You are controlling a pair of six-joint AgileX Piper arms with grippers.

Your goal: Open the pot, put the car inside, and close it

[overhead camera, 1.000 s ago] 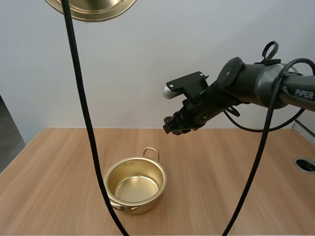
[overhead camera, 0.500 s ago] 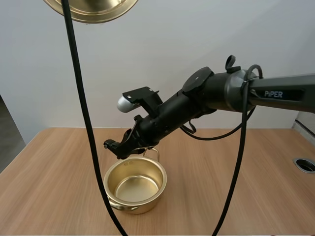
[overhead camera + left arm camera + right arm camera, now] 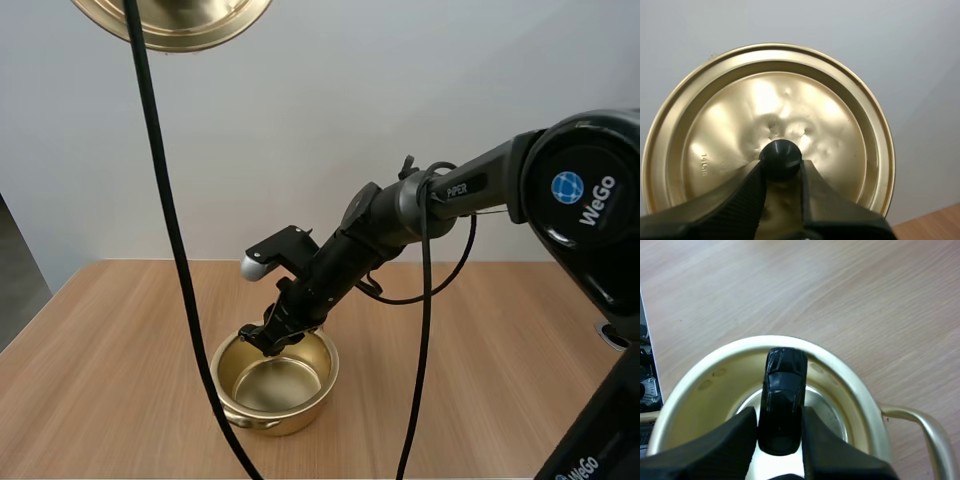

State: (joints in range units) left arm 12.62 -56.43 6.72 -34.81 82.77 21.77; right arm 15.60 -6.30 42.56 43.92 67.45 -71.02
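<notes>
- The right gripper [image 3: 263, 342] hangs at the open mouth of the brass-coloured pot [image 3: 280, 412], its fingers clamped on the sides of a small black toy car [image 3: 784, 399].
- From the right wrist, the car points away from the gripper. Its far end is over the pot's far rim and its near end is above the shiny pot floor, part of which it hides.
- The car is held above the floor; whether it touches the rim cannot be told.
- One looped pot handle [image 3: 920, 426] juts from the rim, just beside the gripper's finger [image 3: 840, 450].
- In the high view the right arm [image 3: 400, 215] slants down across the pot's far side and covers the rim there.
- The lid [image 3: 815, 115] is off the pot and held well above it, to the pot's left, against the pale wall.
- The left gripper [image 3: 781, 172] pinches the lid's black knob [image 3: 781, 156] between its ribbed fingertips.
- The pot stands uncovered on the wooden table [image 3: 480, 370], with bare wood around it.
</notes>
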